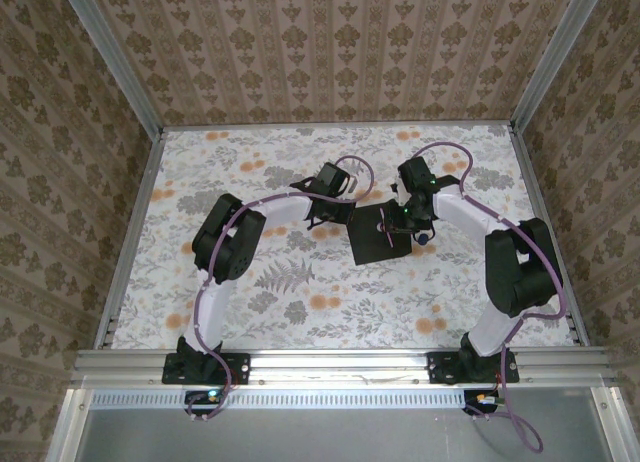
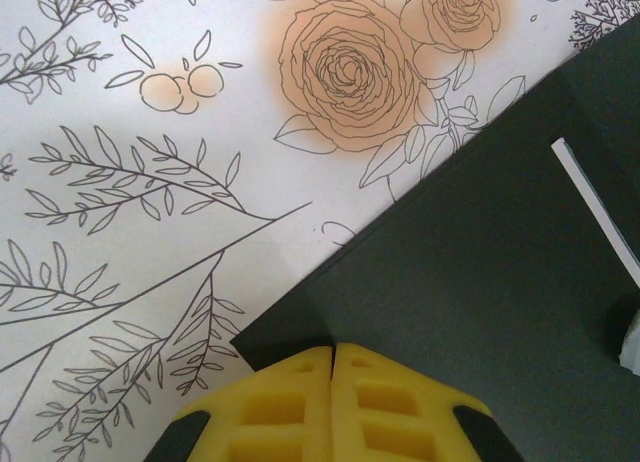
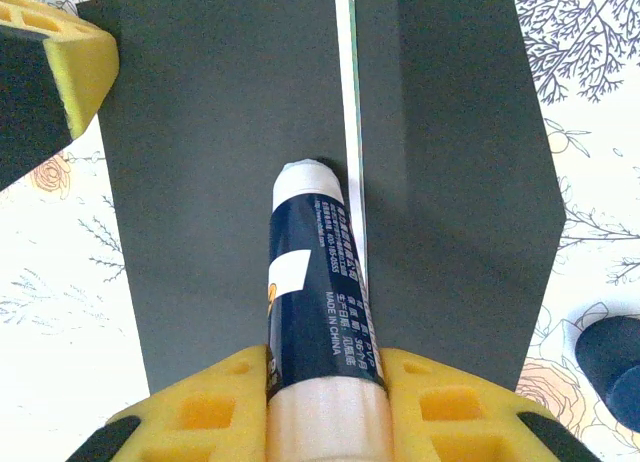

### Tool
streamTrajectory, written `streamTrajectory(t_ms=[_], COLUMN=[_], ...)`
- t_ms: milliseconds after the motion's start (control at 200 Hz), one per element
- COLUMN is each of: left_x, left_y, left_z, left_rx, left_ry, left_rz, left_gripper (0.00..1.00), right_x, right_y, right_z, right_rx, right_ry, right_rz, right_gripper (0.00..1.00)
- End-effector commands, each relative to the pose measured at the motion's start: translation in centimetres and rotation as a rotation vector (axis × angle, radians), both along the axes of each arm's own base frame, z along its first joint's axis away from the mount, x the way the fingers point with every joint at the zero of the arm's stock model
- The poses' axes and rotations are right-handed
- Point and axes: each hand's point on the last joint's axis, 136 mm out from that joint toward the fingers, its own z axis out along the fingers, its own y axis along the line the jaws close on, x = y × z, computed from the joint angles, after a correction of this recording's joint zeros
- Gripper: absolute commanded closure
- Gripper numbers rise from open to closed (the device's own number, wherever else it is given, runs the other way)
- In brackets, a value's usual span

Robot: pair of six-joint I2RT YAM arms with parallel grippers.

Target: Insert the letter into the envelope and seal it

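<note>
The black envelope (image 1: 378, 232) lies flat mid-table with its flap (image 3: 470, 182) opened out. Of the letter, a thin white, green-tinted edge (image 3: 349, 132) shows along the envelope's mouth; the rest is hidden inside. My right gripper (image 3: 325, 357) is shut on a white-and-blue glue stick (image 3: 318, 272), whose white tip rests on the envelope (image 3: 220, 182) just beside the letter's edge. My left gripper (image 2: 333, 357) is shut, its yellow fingertips set down on a corner of the envelope (image 2: 480, 262). The letter's edge (image 2: 600, 207) appears at the right there.
A dark blue cap (image 3: 612, 370) lies on the floral tablecloth right of the envelope, also the cap (image 1: 425, 238) beside my right gripper (image 1: 408, 220). My left gripper (image 1: 338, 214) is at the envelope's left. Metal rails border the table.
</note>
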Motion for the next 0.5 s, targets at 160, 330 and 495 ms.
streamTrajectory(t_ms=[160,330,495], left_x=[-0.6,-0.6,-0.4], left_y=[0.1,0.1,0.1], left_z=[0.3,0.3,0.3], left_rx=[0.010,0.011,0.012], left_ry=[0.010,0.010,0.006], left_rz=[-0.031,-0.036,-0.040], left_gripper=[1.00,1.00,1.00], right_x=[-3.0,-3.4,-3.7], right_y=[-0.5,-0.6,-0.8], right_z=[-0.6,-0.5,0.2], right_rx=[-0.031,-0.039,-0.051], right_ry=[0.086,0.095,0.095], right_rz=[0.021,0.023,0.035], right_gripper=[0.84,0.84,0.84])
